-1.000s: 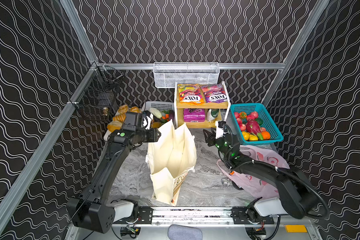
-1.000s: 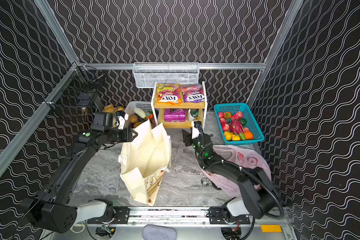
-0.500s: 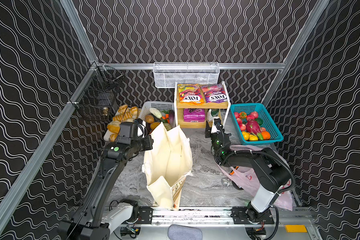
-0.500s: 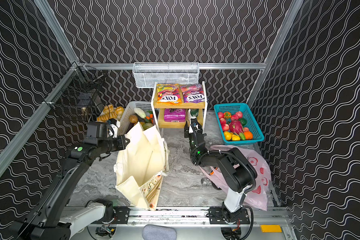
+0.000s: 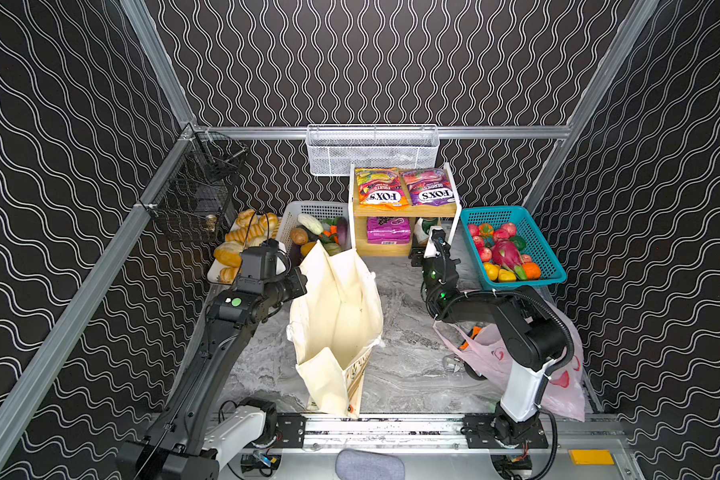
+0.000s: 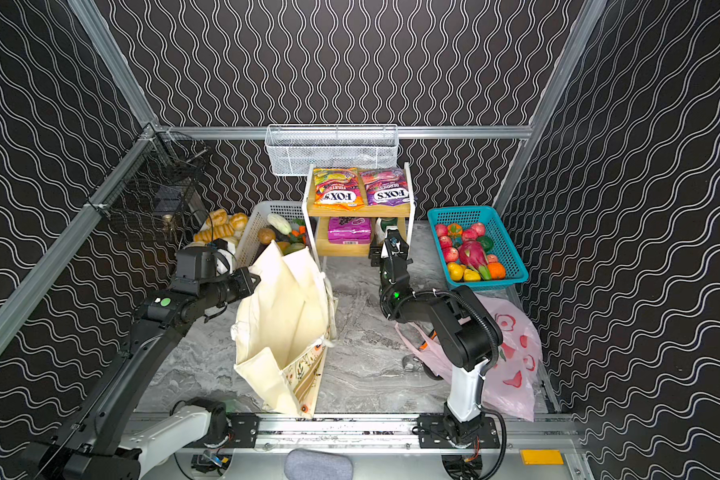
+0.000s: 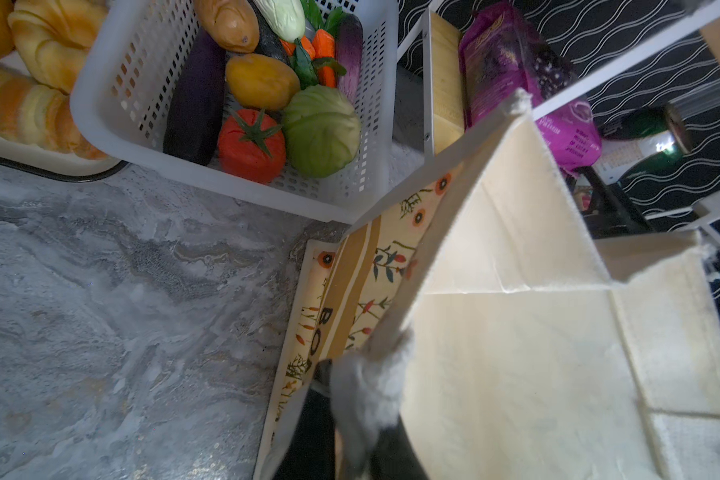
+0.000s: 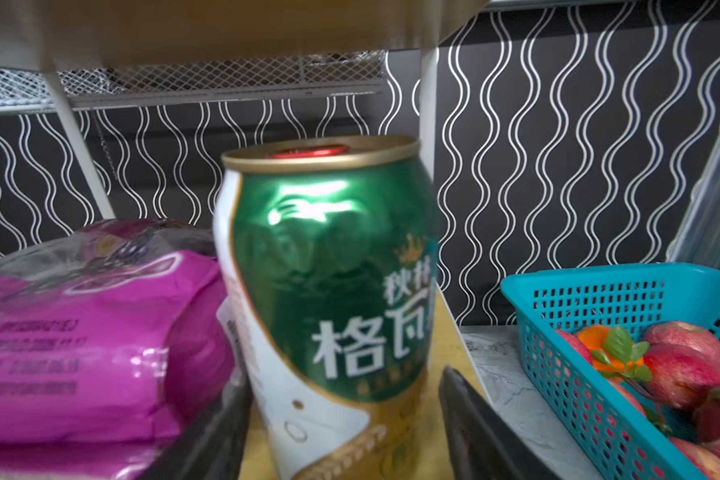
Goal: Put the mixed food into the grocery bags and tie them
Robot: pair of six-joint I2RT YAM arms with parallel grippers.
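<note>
Trouble, as I judge it, starts on the lower wooden shelf [image 5: 385, 249] of the small white-framed rack at 12 o'clock on the grey marble worktop [image 5: 408, 332]. There the green-and-white drink can with a gold rim [image 8: 329, 270] stands upright. My right tool [image 5: 433, 246] is spread wide, one finger on each side of the can, and as far as the wrist view shows it grips nothing yet. The crinkly magenta foil pouch [image 8: 80, 332] lies just beside the can at its 9 o'clock. The finger on that side could snag the foil or tip the can as I close. The upper shelf board sits low over the can's top and a white rack post [image 8: 428, 104] stands near its 3 o'clock, so a straight lift would knock. The free way out is toward 6 o'clock, over bare worktop. At 2 o'clock the teal plastic mesh basket [image 5: 528, 282] of toy fruit crowds that arm's side. My left tool [image 7: 362, 395] is clenched on the 9 o'clock rim of the tall cream canvas tote [image 5: 337, 316], holding its mouth open near the worktop's centre. It is only one pinch, so the cloth may sag and narrow the opening. The thin pink plastic carrier with red prints [image 5: 558, 374] lies at 4 o'clock under my right arm, where a swinging elbow could drag it.
</note>
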